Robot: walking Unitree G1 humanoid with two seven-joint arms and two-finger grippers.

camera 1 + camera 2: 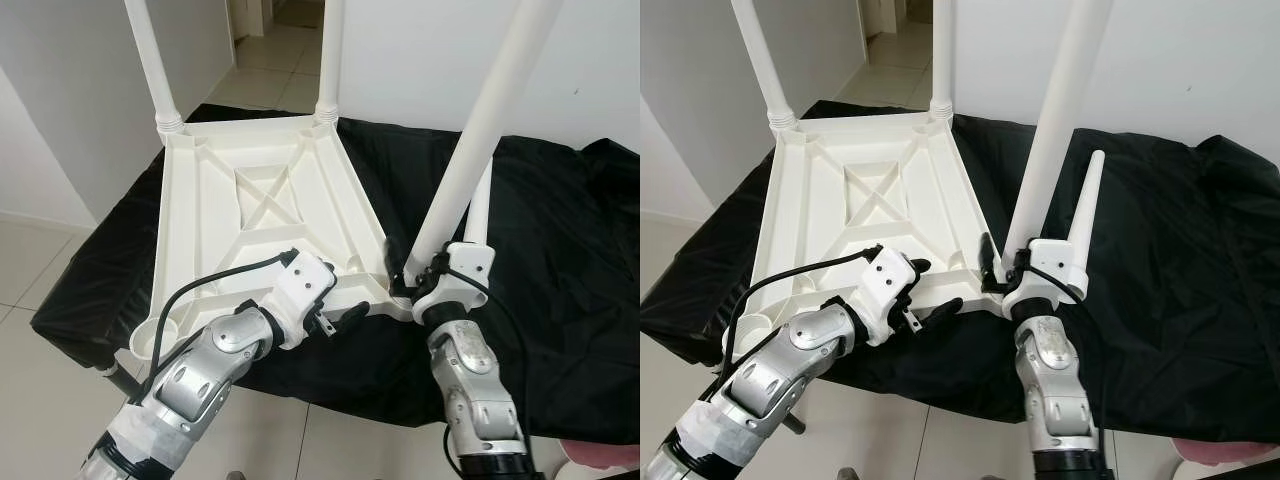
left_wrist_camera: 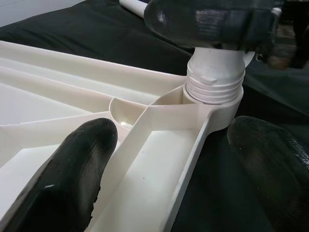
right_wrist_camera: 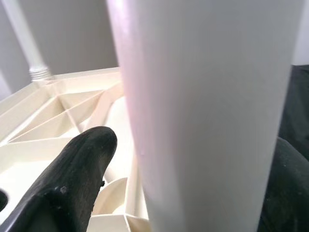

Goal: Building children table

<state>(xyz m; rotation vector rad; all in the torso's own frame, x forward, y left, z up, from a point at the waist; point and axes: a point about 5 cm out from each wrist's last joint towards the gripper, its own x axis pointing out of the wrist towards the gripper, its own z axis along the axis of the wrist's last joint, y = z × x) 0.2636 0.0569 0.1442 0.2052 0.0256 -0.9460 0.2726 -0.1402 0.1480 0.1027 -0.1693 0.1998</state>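
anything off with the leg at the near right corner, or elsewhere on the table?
The leg held by the right gripper stands upright in its corner socket, like the two far legs. A fourth leg lies loose on the black cloth.

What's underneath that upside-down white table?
A black cloth lies under the white table, draped over some low surface. The cloth hides that surface, except for a dark leg at one corner.

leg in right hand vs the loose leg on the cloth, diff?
The leg in the right hand stands upright, its threaded end in the tabletop corner socket; the loose leg lies flat on the black cloth, unattached. The right hand grips the first; nothing holds the second. Both are white and tapered.
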